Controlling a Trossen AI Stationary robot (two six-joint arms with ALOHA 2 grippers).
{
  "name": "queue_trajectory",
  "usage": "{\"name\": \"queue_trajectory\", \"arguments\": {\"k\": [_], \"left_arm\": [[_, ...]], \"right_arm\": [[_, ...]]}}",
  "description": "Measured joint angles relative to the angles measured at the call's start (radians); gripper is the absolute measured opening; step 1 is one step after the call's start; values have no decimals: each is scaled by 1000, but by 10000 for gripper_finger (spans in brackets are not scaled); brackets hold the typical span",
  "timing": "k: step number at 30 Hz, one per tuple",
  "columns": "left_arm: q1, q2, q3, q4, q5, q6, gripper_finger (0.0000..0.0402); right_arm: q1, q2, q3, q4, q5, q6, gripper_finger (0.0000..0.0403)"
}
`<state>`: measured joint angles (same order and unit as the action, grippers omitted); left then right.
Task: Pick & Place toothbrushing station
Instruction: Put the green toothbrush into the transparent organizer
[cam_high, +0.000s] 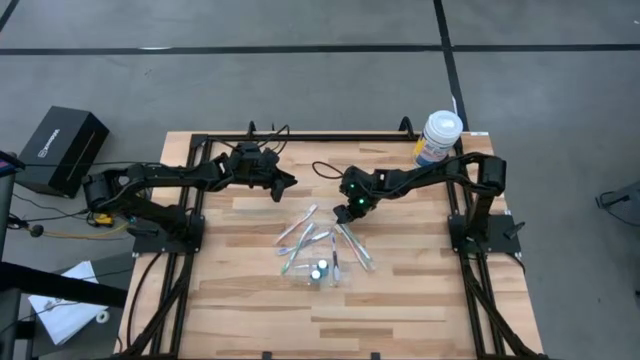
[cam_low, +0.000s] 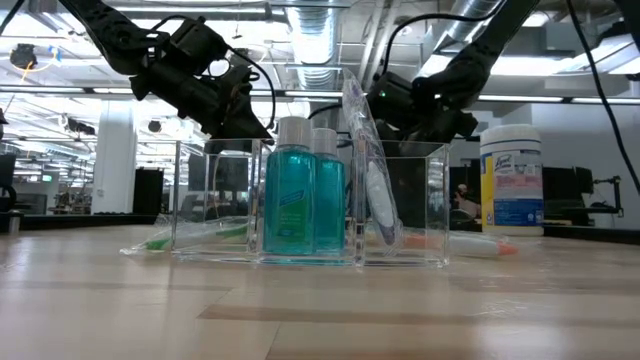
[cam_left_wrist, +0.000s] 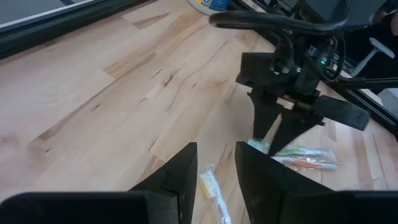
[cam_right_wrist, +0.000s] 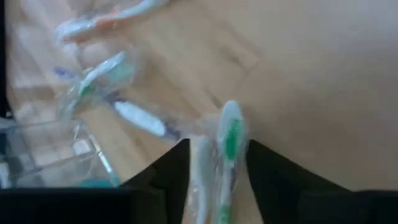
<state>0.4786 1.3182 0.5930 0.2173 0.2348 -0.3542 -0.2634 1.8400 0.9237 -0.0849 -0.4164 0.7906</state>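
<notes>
A small clear container (cam_high: 320, 272) stands at the table's near middle. It holds two teal bottles with white caps (cam_low: 300, 195) and an upright wrapped toothbrush (cam_low: 368, 170). Several wrapped toothbrushes (cam_high: 300, 235) lie on the wood just beyond it. My right gripper (cam_high: 345, 213) is low over the toothbrushes on the container's far right side, closing on a wrapped toothbrush with a green accent (cam_right_wrist: 229, 134). My left gripper (cam_high: 290, 183) hangs open and empty above the table, farther left and back. My right gripper has the wrapped green-accented toothbrush between its two fingers (cam_right_wrist: 171, 177), which point down at it from above. One end of the toothbrush (cam_right_wrist: 230, 118) sticks out past the fingertips. I cannot tell whether it is clear of the table.
A large white tub with a blue-yellow label (cam_high: 440, 135) stands at the table's far right corner, behind the right arm. Black frame rails (cam_high: 190, 230) run along the table's left and right sides. Bare wood lies in front of the container.
</notes>
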Motion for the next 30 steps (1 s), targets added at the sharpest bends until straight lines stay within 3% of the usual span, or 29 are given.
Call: {"name": "queue_trajectory", "arguments": {"k": [7, 19, 30], "left_arm": [[0, 0, 0, 0, 0, 0, 104], [0, 0, 0, 0, 6, 9, 104], [0, 0, 0, 10, 6, 7, 104]], "right_arm": [[-15, 0, 0, 23, 24, -9, 11], [-72, -56, 57, 92, 63, -35, 1], [-207, -368, 122, 100, 192, -182, 0]]}}
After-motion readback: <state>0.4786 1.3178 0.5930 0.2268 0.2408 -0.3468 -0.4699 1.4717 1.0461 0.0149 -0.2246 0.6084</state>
